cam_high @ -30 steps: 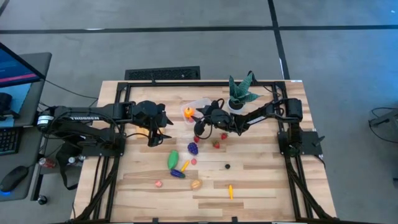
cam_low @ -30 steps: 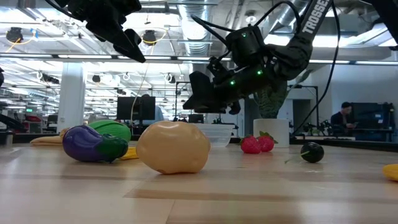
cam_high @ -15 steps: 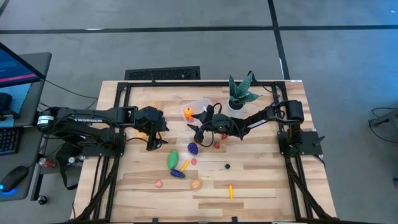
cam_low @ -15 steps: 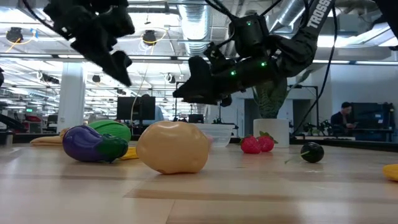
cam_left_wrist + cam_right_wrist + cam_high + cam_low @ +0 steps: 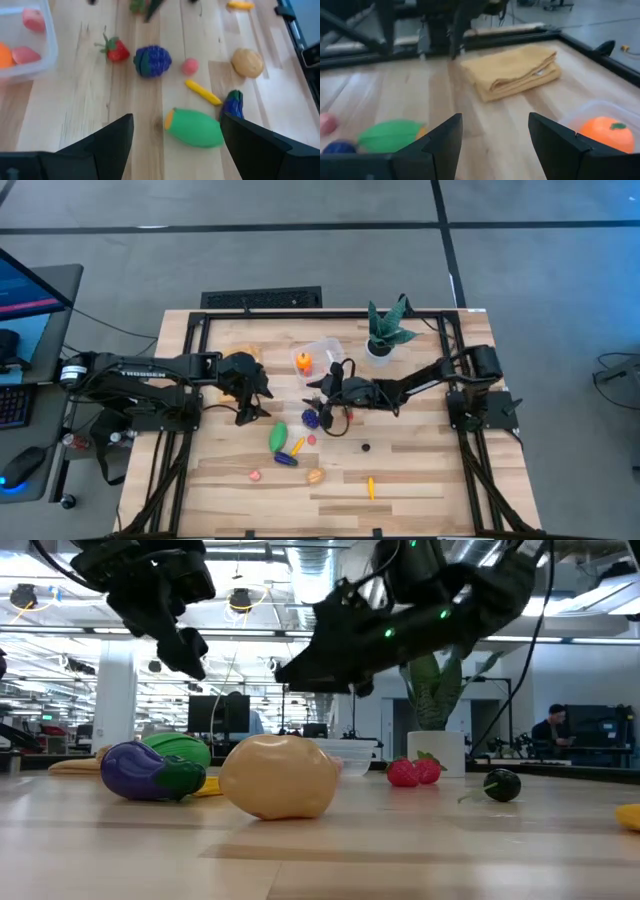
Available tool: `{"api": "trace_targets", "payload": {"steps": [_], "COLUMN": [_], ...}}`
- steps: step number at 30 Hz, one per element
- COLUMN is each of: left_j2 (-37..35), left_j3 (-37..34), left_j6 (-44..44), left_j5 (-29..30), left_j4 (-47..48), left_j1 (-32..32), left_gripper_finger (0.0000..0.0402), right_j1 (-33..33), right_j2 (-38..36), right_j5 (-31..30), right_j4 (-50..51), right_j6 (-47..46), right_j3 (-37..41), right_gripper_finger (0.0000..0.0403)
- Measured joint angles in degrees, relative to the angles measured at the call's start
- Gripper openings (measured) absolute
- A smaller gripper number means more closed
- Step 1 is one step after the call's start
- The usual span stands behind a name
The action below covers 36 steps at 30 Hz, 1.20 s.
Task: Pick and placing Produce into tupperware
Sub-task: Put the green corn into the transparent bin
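While both arms hang over the middle of the wooden table [image 5: 420, 465], we see most of the produce lying loose on the boards. Our left gripper [image 5: 254, 404] is held above the table on its own side with its two fingers spread wide and nothing between them; in its wrist view the green vegetable [image 5: 194, 128] lies just ahead of the fingertips. Our right gripper [image 5: 318, 396] reaches in from the other side and hovers just above the purple grapes [image 5: 311, 419]; in its wrist view the fingers stand apart with only bare wood between them, so it holds nothing.

We find the tupperware [image 5: 318, 354] toward the far edge of the table, left of the potted plant [image 5: 385, 332]. An orange fruit [image 5: 303, 361] sits inside it, and the left wrist view shows pink pieces [image 5: 33, 20] in the tub as well. A folded yellow cloth [image 5: 512, 71] lies on the table near the tub.

Near the grapes we see a strawberry [image 5: 115, 49] and a small pink ball [image 5: 190, 65]. Closer to the front lie a thin yellow piece [image 5: 202, 92], the dark eggplant [image 5: 286, 460], a tan potato-like piece [image 5: 315, 476], a pink bit [image 5: 254, 475] and a yellow piece [image 5: 370, 487]. A small dark round item [image 5: 365, 447] sits apart, to the right of the group
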<state>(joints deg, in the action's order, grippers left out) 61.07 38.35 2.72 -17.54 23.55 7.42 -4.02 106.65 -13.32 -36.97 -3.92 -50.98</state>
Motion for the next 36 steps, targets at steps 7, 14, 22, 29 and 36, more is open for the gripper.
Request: {"api": "trace_targets", "payload": {"steps": [7,14,22,29,36], "left_j2": [1.3,4.1,5.5,5.5,5.5], "left_j3": [0.0,0.0,0.0,0.0,0.0], "left_j6": [0.4,11.7,24.6,38.8,47.3], "left_j5": [0.2,4.0,16.7,23.4,23.3], "left_j4": [-8.7,-4.9,-4.4,-3.6,-3.7], "left_j1": [-0.1,-5.1,-15.1,-16.4,-17.2], "left_gripper_finger": [0.0288,0.0288,0.0288,0.0288,0.0288], "right_j1": [-6.9,-17.2,-26.5,-31.3,-33.5], "right_j2": [-8.1,-15.2,-21.3,-21.8,-21.8], "right_j5": [-0.1,-2.8,-20.6,-28.1,-30.6], "right_j4": [7.1,19.2,27.4,32.0,34.7], "right_j6": [1.3,2.5,2.9,1.5,0.8], "right_j3": [0.0,0.0,0.0,0.0,0.0], "right_gripper_finger": [0.0217,0.0216,0.0216,0.0216,0.0216]}}
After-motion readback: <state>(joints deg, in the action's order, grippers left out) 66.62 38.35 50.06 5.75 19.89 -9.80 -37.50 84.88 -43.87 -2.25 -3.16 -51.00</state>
